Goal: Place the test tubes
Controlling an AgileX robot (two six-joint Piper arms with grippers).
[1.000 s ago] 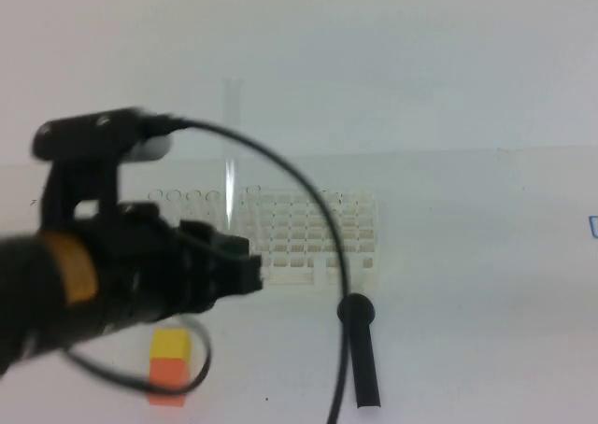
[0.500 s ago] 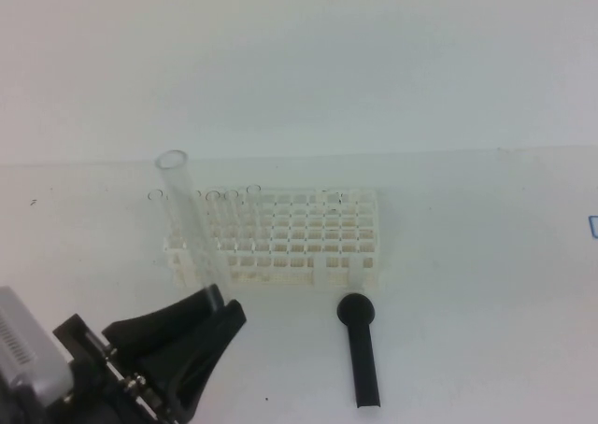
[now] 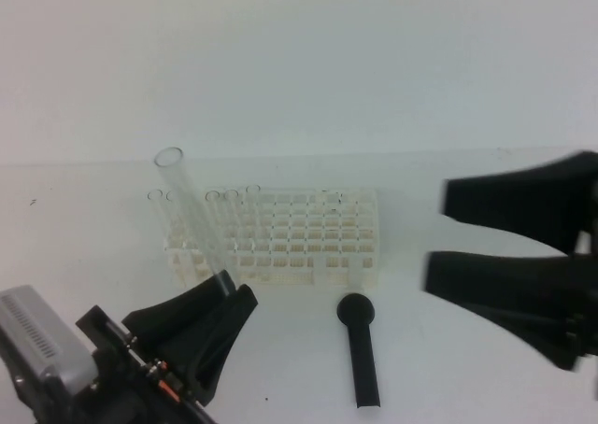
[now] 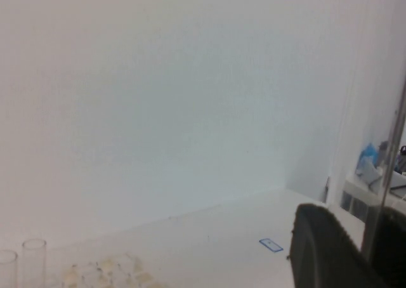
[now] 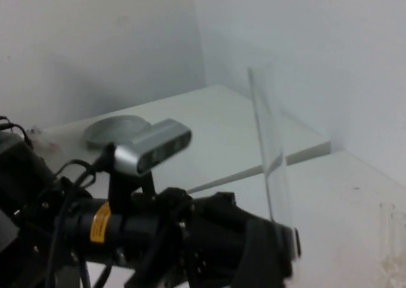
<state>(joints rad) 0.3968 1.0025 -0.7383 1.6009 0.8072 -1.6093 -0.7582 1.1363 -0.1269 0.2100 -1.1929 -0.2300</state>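
Observation:
My left gripper (image 3: 234, 298) is low at the near left of the table, shut on a clear glass test tube (image 3: 194, 214). The tube leans up and away to the left, its open mouth above the rack's left end. The white test tube rack (image 3: 299, 247) stands mid-table with several tubes (image 3: 222, 200) in its back-left holes. In the left wrist view the tube (image 4: 388, 167) runs between the dark fingers (image 4: 320, 247). My right gripper (image 3: 436, 237) is at the right, open and empty, level with the rack. The right wrist view shows the held tube (image 5: 269, 155) and the left arm (image 5: 158, 231).
A black rod with a round head (image 3: 360, 349) lies on the table just in front of the rack's right end. A small blue rectangle mark (image 4: 271, 245) is on the tabletop. A white wall closes off the back.
The left arm dropped from in front of the camera to the near left, still holding the tube, now tilted. The right gripper has come into view from the right.

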